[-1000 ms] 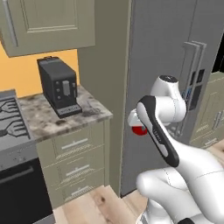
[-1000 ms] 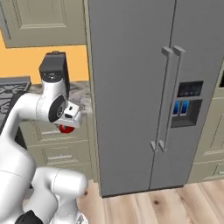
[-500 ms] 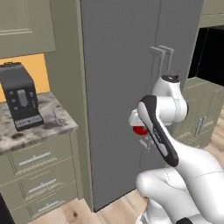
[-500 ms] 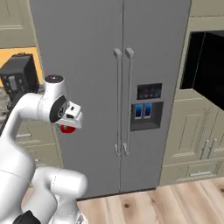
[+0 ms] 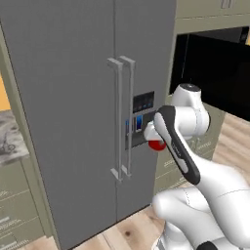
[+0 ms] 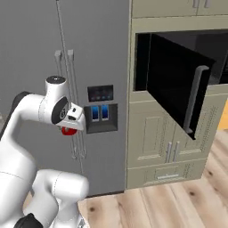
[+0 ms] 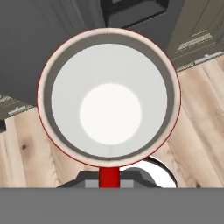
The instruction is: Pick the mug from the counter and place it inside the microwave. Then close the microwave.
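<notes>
The red mug (image 5: 156, 145) with its white inside hangs in the air in front of the grey fridge, and my gripper (image 5: 154, 139) is shut on it. From the right base view the mug (image 6: 67, 131) peeks out under the hand (image 6: 71, 120). In the hand view the mug (image 7: 109, 98) is seen from above, its mouth facing the camera and its red handle at the bottom. The black microwave (image 6: 209, 49) sits built into the cabinets to the right, its dark glass door (image 6: 173, 84) swung open with a grey bar handle (image 6: 196, 100). A strip of the speckled counter (image 5: 9, 132) shows at far left.
The tall grey fridge (image 5: 88, 97) with double handles (image 5: 122, 117) and a blue dispenser panel (image 6: 101, 111) stands just behind the held mug. Beige cabinet doors (image 6: 169, 147) sit under the microwave. The open door juts out into the room over the wood floor (image 6: 169, 200).
The whole picture has slid left as the base drove right: coffee machine and most of the counter left the views, the open microwave came in. The mug stays held.
</notes>
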Robot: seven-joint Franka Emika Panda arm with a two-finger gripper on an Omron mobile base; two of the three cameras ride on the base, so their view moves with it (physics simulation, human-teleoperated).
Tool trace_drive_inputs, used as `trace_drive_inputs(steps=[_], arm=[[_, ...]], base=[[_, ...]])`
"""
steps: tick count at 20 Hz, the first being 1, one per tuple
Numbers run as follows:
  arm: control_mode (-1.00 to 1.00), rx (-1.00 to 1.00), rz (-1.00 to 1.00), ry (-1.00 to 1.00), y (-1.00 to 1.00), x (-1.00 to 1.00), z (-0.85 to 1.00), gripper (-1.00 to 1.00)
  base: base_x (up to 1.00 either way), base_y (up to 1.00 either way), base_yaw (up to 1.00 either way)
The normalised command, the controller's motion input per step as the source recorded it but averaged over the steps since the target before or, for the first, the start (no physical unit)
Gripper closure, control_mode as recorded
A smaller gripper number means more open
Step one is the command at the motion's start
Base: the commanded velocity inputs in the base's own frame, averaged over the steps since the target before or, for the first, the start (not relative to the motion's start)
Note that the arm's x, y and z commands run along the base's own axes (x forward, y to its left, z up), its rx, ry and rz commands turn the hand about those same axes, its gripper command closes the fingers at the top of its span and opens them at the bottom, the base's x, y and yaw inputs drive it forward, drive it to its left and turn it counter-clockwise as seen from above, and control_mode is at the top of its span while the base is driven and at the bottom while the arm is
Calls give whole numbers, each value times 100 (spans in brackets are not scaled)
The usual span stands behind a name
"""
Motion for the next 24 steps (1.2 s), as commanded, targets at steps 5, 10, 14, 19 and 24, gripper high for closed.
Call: trace_drive_inputs(steps=[5,10,14,19,24], arm=[[100,0,0,0,0,0,0,100],[100,0,0,0,0,0,0,100],[100,0,0,0,0,0,0,100],[100,0,0,0,0,0,0,100],[100,0,0,0,0,0,0,100]], base=[[-50,-76,-8],[-61,-76,0],[-39,-94,-1],[-1,-100,-9],[0,-100,-29]])
